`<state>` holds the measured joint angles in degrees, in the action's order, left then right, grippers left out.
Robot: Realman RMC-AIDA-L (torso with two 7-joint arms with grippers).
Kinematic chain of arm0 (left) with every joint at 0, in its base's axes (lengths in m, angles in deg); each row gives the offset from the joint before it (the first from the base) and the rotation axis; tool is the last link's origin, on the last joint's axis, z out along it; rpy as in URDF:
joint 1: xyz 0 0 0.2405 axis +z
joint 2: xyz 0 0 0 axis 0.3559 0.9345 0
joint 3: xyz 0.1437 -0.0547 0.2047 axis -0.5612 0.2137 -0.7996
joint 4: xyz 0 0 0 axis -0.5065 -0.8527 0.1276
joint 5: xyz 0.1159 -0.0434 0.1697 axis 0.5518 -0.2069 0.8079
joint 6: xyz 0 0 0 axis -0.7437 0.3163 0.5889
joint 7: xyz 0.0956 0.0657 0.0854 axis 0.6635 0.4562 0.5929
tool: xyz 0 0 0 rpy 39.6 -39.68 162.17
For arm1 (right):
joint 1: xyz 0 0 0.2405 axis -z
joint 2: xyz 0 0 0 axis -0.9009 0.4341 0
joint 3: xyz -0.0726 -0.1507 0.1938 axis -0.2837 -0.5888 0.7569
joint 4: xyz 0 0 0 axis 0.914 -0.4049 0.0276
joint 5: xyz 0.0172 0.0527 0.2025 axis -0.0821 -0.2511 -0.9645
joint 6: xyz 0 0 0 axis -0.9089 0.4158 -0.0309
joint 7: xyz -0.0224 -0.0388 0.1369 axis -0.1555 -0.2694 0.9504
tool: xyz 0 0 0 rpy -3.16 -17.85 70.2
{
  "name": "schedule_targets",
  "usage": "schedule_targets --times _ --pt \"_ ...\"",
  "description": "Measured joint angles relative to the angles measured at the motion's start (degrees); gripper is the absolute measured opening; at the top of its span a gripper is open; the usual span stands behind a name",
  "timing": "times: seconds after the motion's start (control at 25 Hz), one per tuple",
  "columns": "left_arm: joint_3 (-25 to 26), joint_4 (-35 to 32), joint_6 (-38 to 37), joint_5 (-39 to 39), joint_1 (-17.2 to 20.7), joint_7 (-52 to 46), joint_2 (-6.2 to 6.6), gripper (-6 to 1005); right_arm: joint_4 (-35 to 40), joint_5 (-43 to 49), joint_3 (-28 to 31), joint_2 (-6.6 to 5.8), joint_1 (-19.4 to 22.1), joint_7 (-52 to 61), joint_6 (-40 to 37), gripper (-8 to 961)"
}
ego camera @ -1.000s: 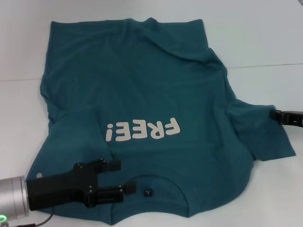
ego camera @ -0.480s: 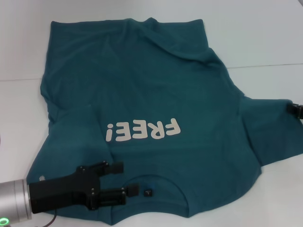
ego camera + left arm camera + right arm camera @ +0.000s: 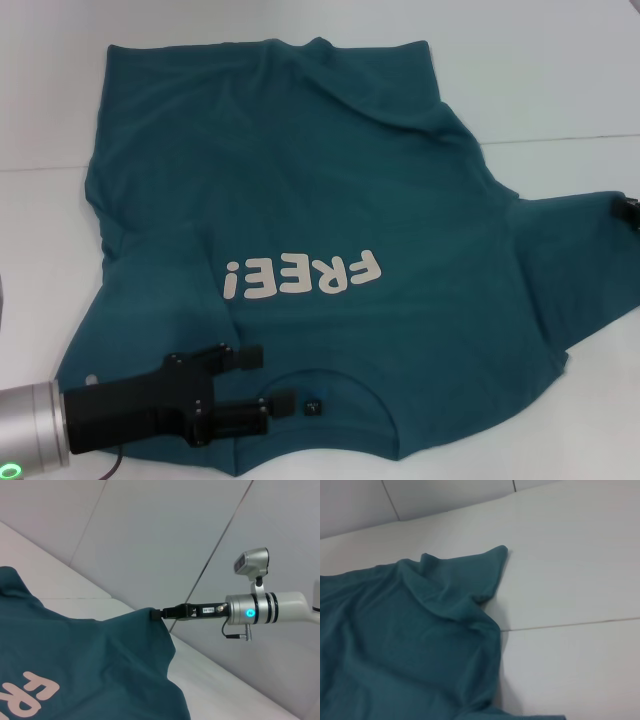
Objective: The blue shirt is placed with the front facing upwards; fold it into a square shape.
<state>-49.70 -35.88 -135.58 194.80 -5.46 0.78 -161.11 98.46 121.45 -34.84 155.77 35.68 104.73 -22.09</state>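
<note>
A: Where does the shirt [image 3: 300, 240] lie?

B: Spread front up on the white table [image 3: 560, 90], its long axis running near to far. The collar and a small dark neck tag [image 3: 313, 407] are at the near edge, the hem at the far edge. One sleeve reaches out to the right.

A: And the arms?

B: The left gripper [image 3: 268, 382] lies low over the near-left part of the shirt, beside the collar. Its jaws stand apart, a moderate gap, holding nothing; cloth lies under them and the collar just to their right. The right gripper [image 3: 159, 613] is at the far-right edge of the scene, at the tip of the right sleeve. In the left wrist view its jaws look closed on the sleeve's corner, the cloth drawn taut toward them, though the tips are small there, so I'd call that likely rather than sure.

A: Which relation counts for the next move?

B: My judgement: the sleeve runs from the right jaws leftward to the body, so folding it means carrying that corner left across the chest. The right arm is plainly the nearer one for that.

A: Any writing?

B: "FREE!" [image 3: 303, 275] in off-white on the chest, upside down from the head view. The right gripper has a small label, unreadable.
</note>
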Motion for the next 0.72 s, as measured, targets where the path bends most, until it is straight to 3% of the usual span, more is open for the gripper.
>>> schedule_targets --times 0.28,0.72 --pt "-0.05 0.45 0.01 -0.05 -0.1 0.01 0.01 920 0.4 0.0 -0.42 -0.23 -1.07 0.02 -0.09 97" --pt "0.22 0.64 0.29 -0.09 -0.19 0.11 0.02 920 2.29 0.01 -0.75 0.59 -3.71 0.01 -2.26 122"
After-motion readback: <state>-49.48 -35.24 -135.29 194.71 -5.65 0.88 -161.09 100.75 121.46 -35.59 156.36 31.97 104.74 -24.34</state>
